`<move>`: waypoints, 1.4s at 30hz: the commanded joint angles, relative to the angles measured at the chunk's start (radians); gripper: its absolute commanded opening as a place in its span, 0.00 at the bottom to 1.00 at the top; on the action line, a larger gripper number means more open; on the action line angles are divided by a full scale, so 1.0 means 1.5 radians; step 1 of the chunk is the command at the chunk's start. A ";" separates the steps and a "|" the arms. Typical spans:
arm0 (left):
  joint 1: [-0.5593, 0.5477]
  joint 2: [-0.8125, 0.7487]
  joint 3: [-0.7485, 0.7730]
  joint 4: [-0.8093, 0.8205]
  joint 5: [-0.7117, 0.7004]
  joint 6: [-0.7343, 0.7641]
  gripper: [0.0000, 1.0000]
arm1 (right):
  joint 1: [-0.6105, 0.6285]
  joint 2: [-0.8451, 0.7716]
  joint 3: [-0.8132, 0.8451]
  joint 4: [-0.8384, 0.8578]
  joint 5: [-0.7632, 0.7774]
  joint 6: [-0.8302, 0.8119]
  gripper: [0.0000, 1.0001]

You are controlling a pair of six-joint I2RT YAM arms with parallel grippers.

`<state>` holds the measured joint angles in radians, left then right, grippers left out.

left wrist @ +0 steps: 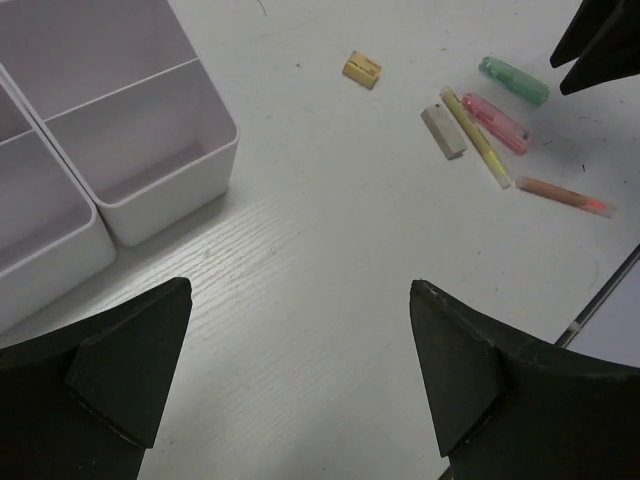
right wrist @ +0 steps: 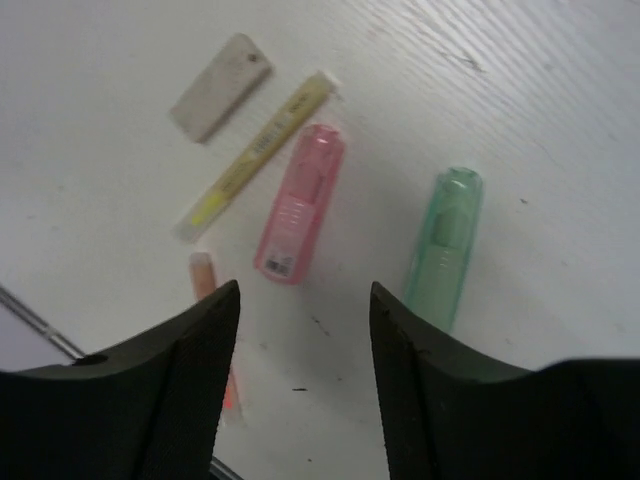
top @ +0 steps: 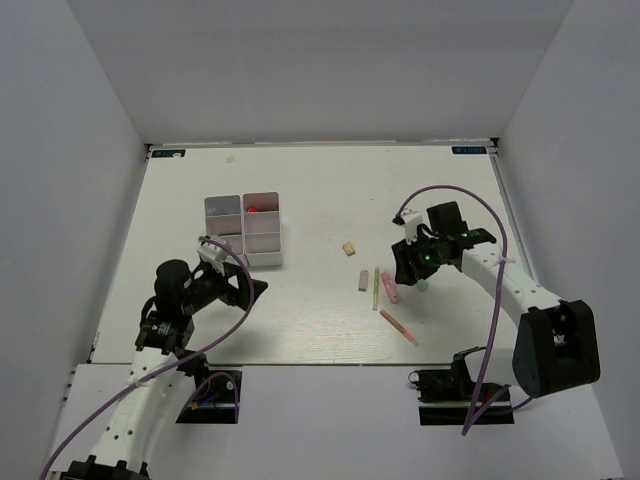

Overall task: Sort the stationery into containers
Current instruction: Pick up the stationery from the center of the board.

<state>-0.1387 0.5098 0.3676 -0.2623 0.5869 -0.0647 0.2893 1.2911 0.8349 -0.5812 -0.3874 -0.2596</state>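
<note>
My left pincer (top: 243, 287) hangs over the left half of the tabletop (top: 310, 180), jaws spread wide with nothing between them, just on the near side of the tray (top: 262, 262). The tray sits left of centre. One far compartment holds something reddish that I can't identify; the compartments I see from the left wrist are bare.

Moving right, the beige eraser (top: 349, 247) lies alone near the middle. Past it, right of centre and toward the near edge, is the cluster: grey eraser (top: 364, 280), yellow pencil (top: 376, 288), pink highlighter (top: 390, 288), green highlighter (right wrist: 445, 245), and the pinkish pencil (top: 399, 327) closest to the near edge.

My right pincer (right wrist: 303, 295) hovers directly above this cluster, open and holding nothing. In its wrist view the pink highlighter lies just ahead of the gap between the fingers, with its long axis running roughly away from the camera. The jaws would therefore close across its narrow width. The green highlighter lies roughly parallel, just beside the right-hand finger. I judge the right arm far nearer to every loose piece; the left is closer only to the tray.
</note>
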 commanded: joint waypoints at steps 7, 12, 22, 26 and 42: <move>-0.011 0.007 0.063 -0.098 -0.156 -0.011 1.00 | 0.004 0.068 0.032 0.062 0.300 -0.044 0.60; -0.012 -0.016 0.053 -0.093 -0.170 -0.010 1.00 | 0.028 0.147 0.072 0.052 0.353 -0.044 0.61; -0.011 -0.020 0.054 -0.097 -0.181 -0.011 1.00 | 0.034 0.250 0.154 0.011 0.292 -0.058 0.58; -0.011 -0.023 0.055 -0.097 -0.183 -0.010 1.00 | 0.034 0.265 0.149 0.003 0.263 -0.056 0.57; -0.011 -0.026 0.055 -0.100 -0.195 -0.010 1.00 | 0.033 0.342 0.168 -0.072 0.230 -0.073 0.46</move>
<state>-0.1532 0.4808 0.4225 -0.4088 0.3084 -0.0826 0.3363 1.7569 1.0805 -0.6415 -0.0212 -0.3538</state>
